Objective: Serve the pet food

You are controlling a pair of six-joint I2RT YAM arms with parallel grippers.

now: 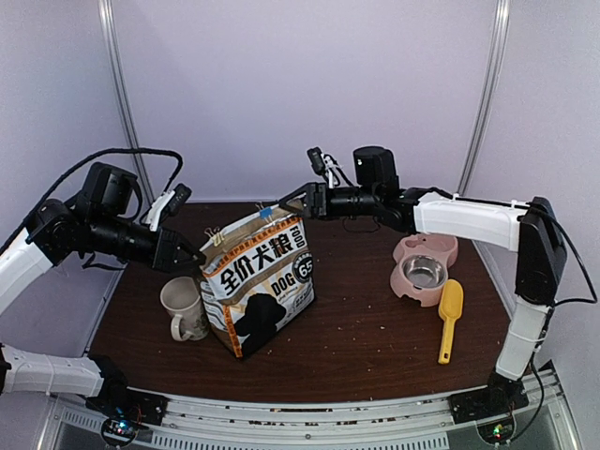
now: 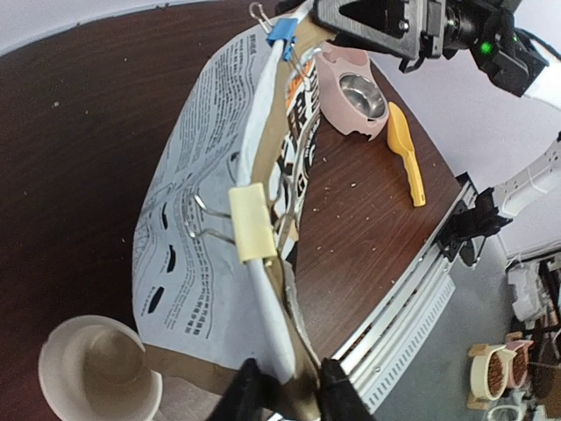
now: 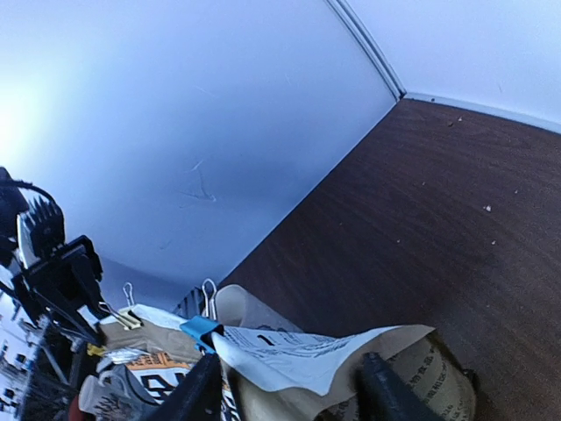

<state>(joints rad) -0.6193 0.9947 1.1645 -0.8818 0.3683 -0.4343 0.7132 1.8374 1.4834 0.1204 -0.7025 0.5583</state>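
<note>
Top external view shows the dog food bag (image 1: 258, 281) standing upright at the middle of the brown table (image 1: 375, 356). Its top is folded over and held by a yellow clip (image 2: 252, 222) and a blue clip (image 2: 282, 33), so the food inside is hidden. A pale cup (image 1: 183, 305) stands just beside the bag on its left. A pink stand (image 1: 441, 251) holding a steel bowl (image 1: 425, 272) sits well to the right, with a yellow scoop (image 1: 450, 319) lying just beside it. Pale crumbs (image 2: 351, 186) dot the wood. The left gripper (image 1: 195, 254) is at the left end of the bag's folded top. In the left wrist view its fingers (image 2: 337, 395) stand a little apart with that edge between them, and I cannot tell whether they pinch it. The right gripper (image 1: 284, 204) is at the other end, by the blue clip. The right wrist view shows its fingers (image 3: 386, 395) spread wide on either side of a paper flap, not closed on it.
</note>
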